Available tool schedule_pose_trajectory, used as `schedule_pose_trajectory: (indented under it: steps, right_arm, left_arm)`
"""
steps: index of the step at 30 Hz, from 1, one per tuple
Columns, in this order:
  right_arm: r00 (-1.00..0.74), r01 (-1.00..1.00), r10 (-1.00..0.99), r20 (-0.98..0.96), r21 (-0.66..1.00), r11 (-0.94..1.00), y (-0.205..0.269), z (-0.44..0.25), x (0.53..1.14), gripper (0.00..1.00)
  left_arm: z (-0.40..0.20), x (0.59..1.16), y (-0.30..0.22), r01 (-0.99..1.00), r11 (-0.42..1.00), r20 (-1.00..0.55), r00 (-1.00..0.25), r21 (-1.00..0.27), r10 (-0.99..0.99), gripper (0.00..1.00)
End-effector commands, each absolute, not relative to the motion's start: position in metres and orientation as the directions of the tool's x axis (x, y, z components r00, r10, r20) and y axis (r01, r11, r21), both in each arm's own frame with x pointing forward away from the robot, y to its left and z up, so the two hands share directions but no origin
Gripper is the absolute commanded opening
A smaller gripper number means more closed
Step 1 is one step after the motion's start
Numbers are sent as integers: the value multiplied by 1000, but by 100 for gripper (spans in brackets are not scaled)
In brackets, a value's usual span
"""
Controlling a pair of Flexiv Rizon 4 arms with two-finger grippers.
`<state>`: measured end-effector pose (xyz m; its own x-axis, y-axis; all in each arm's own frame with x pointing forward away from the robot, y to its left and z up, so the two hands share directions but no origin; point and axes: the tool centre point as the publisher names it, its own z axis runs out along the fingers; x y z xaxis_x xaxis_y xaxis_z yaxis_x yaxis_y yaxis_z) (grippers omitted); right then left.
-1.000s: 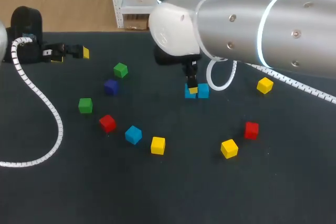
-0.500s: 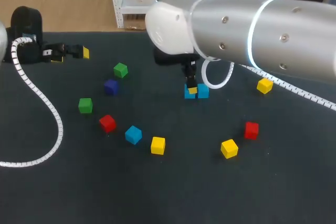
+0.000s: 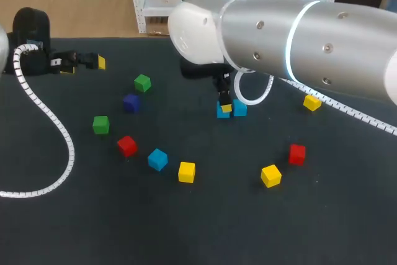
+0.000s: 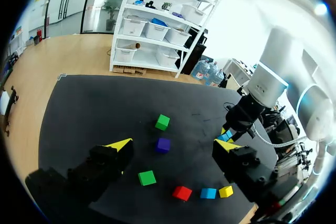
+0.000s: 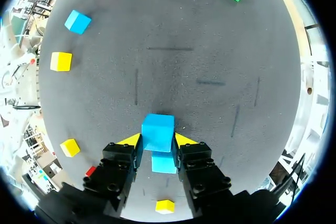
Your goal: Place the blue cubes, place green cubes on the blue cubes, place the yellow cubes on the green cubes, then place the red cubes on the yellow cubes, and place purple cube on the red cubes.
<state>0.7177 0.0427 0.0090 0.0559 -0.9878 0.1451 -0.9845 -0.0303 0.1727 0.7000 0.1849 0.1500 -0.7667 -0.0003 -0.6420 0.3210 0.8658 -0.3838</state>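
Along the near side of the table (image 3: 205,234) lie a loose yellow cube (image 3: 186,171), a spare blue cube (image 3: 157,159) and a red cube (image 3: 127,146), with a green cube (image 3: 100,124) a little farther back. Past them, at the middle, the right gripper (image 5: 158,140) has its fingers closed on a held blue cube (image 5: 158,131), gripping it from both sides, and this sits just beside a second blue cube (image 5: 164,162) on the table. Farthest off, at the left edge, the left gripper (image 3: 85,63) hangs with its fingers spread wide and nothing between them
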Motion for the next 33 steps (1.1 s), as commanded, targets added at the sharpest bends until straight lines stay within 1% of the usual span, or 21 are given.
schedule_pose_trajectory:
  steps: [1,33]
  right_arm:
    - [56,-983,-988,145,180,-29,42,7,721,0]
    - [55,-984,-985,161,176,-26,41,6,726,0]
  left_arm:
    - [150,700,185,321,866,-642,-767,-383,0,100]
    - [150,700,185,321,866,-642,-767,-383,0,100]
